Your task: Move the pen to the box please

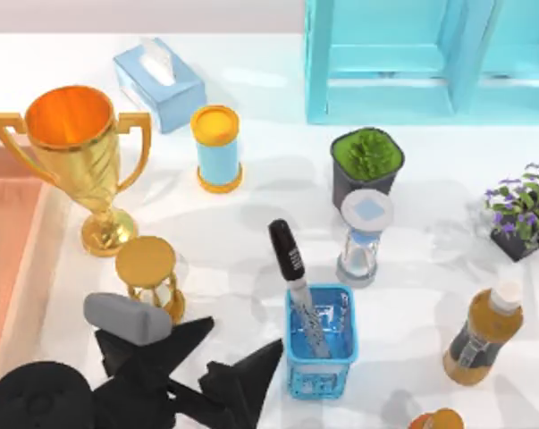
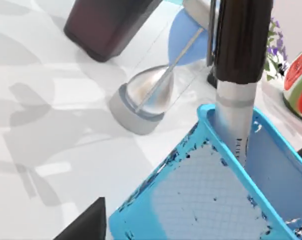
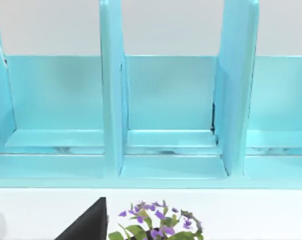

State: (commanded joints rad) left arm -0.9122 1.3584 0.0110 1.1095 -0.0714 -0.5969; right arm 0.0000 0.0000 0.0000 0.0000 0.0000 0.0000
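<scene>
The pen [image 1: 290, 257], black cap up and silver-grey barrel down, stands leaning inside the small blue mesh box [image 1: 320, 374] at the front middle of the table. My left gripper [image 1: 244, 334] is open just left of the box, its black fingers apart and off the pen. In the left wrist view the pen [image 2: 237, 90] rises out of the box [image 2: 191, 200] close by, with one finger [image 2: 88, 225] at the edge. A finger [image 3: 88, 225] of my open right gripper shows in the right wrist view, facing the cyan shelf [image 3: 171, 110].
A gold hourglass [image 1: 151, 277] stands by the left arm, and a blue hourglass [image 1: 366, 237] right of the pen. Behind are a trophy [image 1: 81, 152], tissue box [image 1: 157, 80], blue can [image 1: 217, 147] and green potted plant [image 1: 367, 165]. A purple plant [image 1: 524, 210] and bottle [image 1: 484, 335] stand right.
</scene>
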